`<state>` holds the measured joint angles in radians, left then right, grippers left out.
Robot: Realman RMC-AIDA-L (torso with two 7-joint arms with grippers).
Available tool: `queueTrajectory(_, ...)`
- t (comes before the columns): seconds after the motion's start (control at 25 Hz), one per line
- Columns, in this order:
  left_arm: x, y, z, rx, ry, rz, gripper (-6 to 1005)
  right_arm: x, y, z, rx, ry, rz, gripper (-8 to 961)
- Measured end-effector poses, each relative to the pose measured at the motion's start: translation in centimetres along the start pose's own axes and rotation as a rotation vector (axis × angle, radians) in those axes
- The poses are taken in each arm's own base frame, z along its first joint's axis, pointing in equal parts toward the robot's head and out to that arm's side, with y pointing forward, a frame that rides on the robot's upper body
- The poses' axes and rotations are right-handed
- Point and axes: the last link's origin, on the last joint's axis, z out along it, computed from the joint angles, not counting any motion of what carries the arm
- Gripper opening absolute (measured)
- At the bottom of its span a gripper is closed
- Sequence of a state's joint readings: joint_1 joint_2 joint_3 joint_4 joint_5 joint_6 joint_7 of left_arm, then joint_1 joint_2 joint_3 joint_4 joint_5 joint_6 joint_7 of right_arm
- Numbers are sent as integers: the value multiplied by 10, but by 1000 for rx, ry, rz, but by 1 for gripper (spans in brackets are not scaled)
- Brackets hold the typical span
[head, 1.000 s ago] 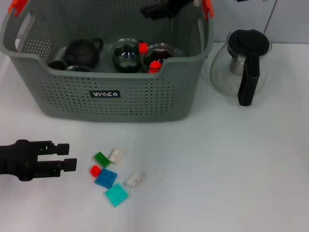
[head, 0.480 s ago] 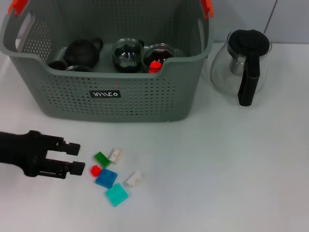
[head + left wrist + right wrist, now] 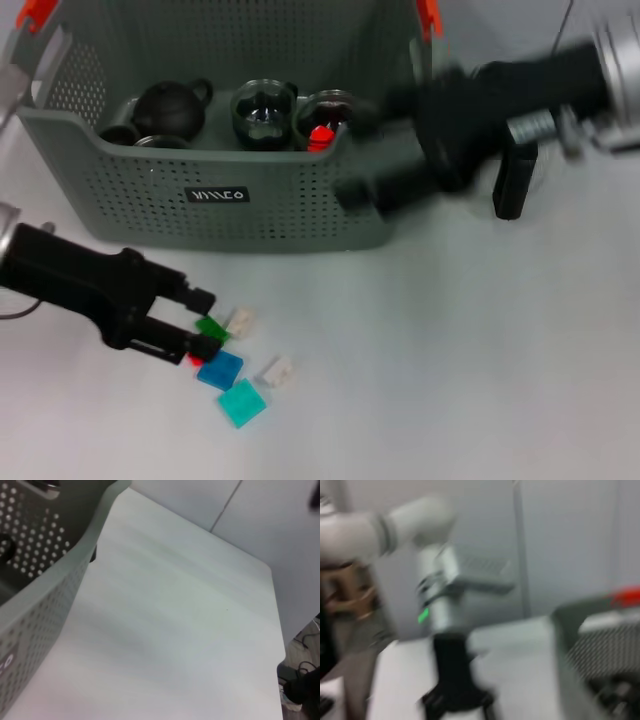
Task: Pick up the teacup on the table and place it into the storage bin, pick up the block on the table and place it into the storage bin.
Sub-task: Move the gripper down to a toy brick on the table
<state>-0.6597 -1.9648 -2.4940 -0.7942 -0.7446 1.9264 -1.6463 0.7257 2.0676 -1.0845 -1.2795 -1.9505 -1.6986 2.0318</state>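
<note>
Block pick under way; cups already binned.
Head view: left gripper (image 3: 200,322), fingers apart, hovers above the red block (image 3: 196,357) near the table's (image 3: 450,380) front-left; right gripper (image 3: 362,150), apparently parted, at the storage bin (image 3: 240,220), rear-left. Left wrist: bin at left, mostly bare table. Right wrist: blurred, left arm. Blocks remain.

- A white table (image 3: 450,350) fills the foreground, smooth and evenly lit.
- Behind it stands a pale grey wall (image 3: 260,515) — panelled, with a thin vertical seam.
- Past the table's far corner, dark cables (image 3: 302,672) lie on the floor.
</note>
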Motion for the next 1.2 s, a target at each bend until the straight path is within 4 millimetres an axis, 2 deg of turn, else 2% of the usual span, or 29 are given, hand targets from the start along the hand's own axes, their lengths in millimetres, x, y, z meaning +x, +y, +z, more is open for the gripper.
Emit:
queueTrajectory(0.16, 10, -1, 18, -2, -8, 29, 681, 34, 9, -6, -70, 92, 63, 848)
queueTrajectory(0.36, 13, -1, 34, 6, -41, 29, 681, 64, 5, -4, -69, 155, 113, 842)
queueTrajectory(0.6, 17, -2, 38, 12, -53, 5, 682, 80, -7, 6, -28, 237, 131, 840)
queueTrajectory(0.76, 18, -4, 42, 24, -62, -17, 682, 80, -12, 12, -10, 257, 125, 839)
queueTrajectory(1.2, 26, 3, 59, -5, -181, -24, 682, 64, -22, 19, 16, 222, 111, 837)
